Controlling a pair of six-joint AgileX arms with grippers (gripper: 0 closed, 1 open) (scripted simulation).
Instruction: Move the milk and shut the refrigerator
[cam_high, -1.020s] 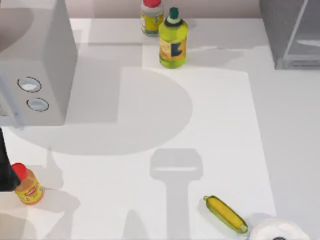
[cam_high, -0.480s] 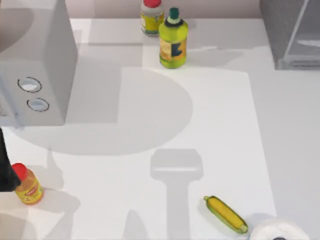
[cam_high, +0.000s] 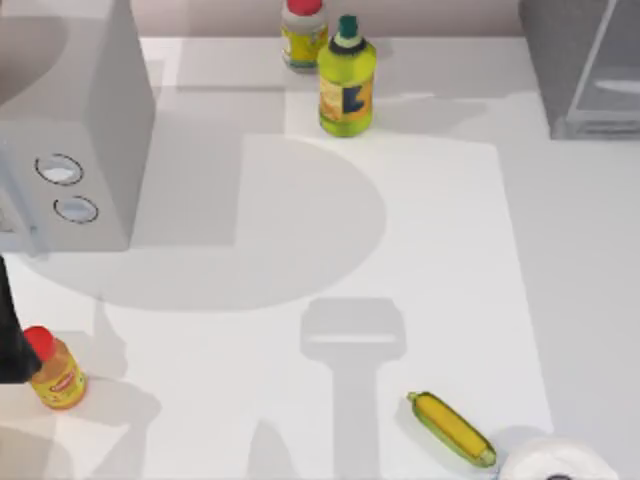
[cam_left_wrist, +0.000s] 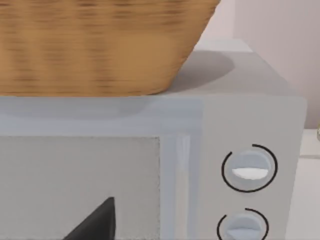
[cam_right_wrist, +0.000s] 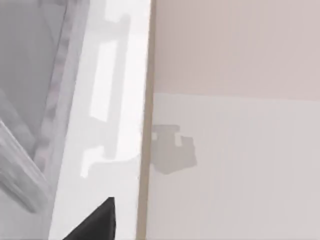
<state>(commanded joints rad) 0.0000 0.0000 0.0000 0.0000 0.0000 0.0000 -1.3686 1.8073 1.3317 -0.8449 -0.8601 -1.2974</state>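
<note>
Left end effector (cam_left_wrist: 95, 222) faced the dial box (cam_left_wrist: 240, 165), grip state untellable.
Refrigerator (cam_high: 585, 70) door looked ajar at the worktop's (cam_high: 300, 250) right; shutting remained.

Little of the AgileX body can be seen. At the top view's left edge, the left arm (cam_high: 10, 335) appears as a plain black, matte, slightly tapering shape, with no markings, screws or cables discernible. In each wrist view a dark, nearly black pointed wedge is part of that arm's own gripper: left gripper (cam_left_wrist: 95, 222), right gripper (cam_right_wrist: 95, 222), both smooth and unmarked.
</note>
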